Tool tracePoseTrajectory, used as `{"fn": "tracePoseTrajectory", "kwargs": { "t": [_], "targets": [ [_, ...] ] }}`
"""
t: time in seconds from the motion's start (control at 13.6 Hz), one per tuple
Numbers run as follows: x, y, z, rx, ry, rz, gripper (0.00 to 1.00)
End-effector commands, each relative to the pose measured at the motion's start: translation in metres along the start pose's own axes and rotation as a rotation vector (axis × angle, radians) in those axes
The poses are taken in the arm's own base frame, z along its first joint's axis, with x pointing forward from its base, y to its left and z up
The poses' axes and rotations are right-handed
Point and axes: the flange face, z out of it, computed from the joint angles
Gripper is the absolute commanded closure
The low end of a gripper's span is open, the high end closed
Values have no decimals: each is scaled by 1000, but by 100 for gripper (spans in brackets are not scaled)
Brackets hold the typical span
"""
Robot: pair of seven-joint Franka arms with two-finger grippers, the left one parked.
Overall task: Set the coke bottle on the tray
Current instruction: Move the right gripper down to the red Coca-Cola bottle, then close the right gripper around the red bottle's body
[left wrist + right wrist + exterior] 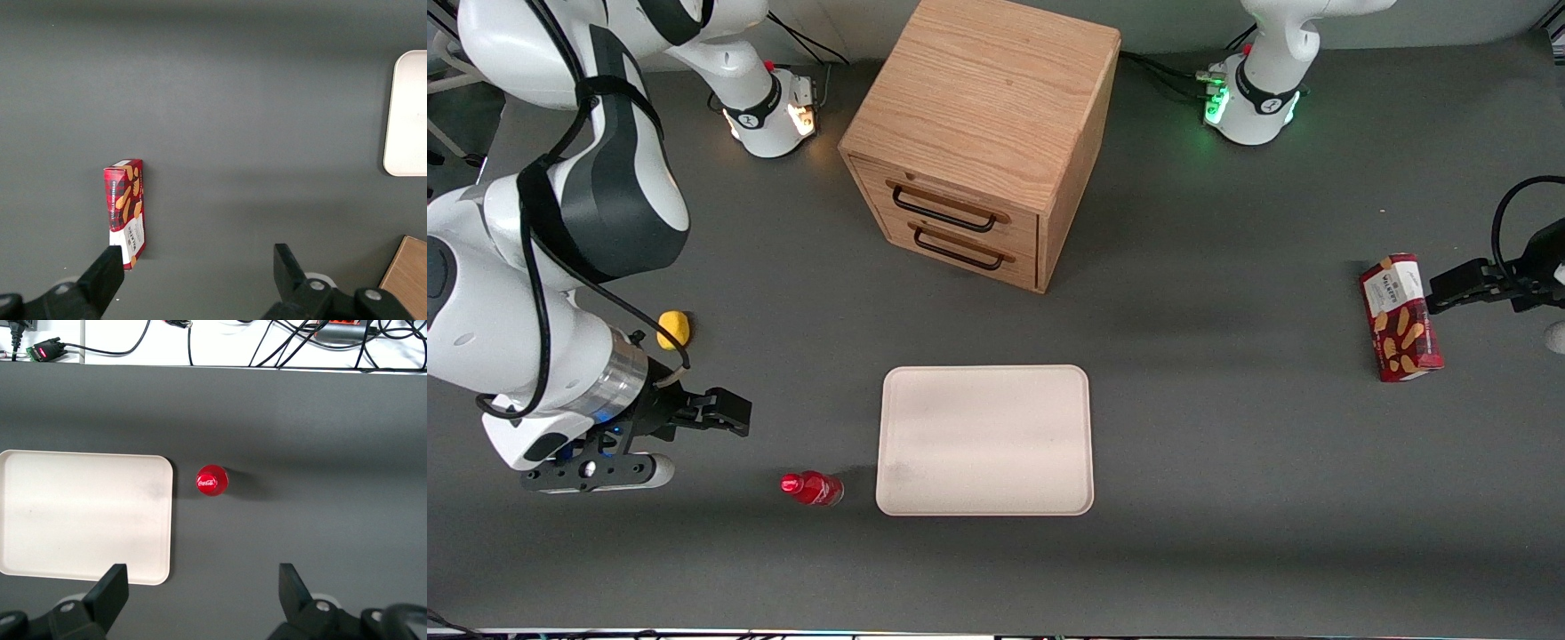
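The coke bottle (811, 488) is a tiny red bottle standing upright on the grey table, just off the tray's corner on the working arm's side. In the right wrist view I look down on its red cap (212, 481) with white script. The cream-beige tray (984, 440) (80, 513) lies flat with nothing on it. My right gripper (727, 415) (203, 577) hangs above the table, a bit farther from the front camera than the bottle and apart from it. Its fingers (113, 583) stand open and hold nothing.
A wooden drawer cabinet (983, 142) stands farther from the front camera than the tray. A yellow lump (673, 329) lies close to my working arm. A red biscuit box (1400, 317) (125, 207) lies toward the parked arm's end. Cables (200, 340) run along the table edge.
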Motion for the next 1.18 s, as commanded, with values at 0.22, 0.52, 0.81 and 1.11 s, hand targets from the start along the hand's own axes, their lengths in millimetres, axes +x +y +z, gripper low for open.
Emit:
{"fn": "tracePoseTrajectory", "kwargs": {
  "t": [0.22, 0.52, 0.81, 1.11],
  "targets": [
    [15, -4, 51, -11, -11, -29, 0],
    [26, -6, 96, -5, 7, -32, 0],
    [33, -6, 137, -30, 49, -66, 0],
    [31, -7, 167, -25, 56, -68, 0]
  ]
}}
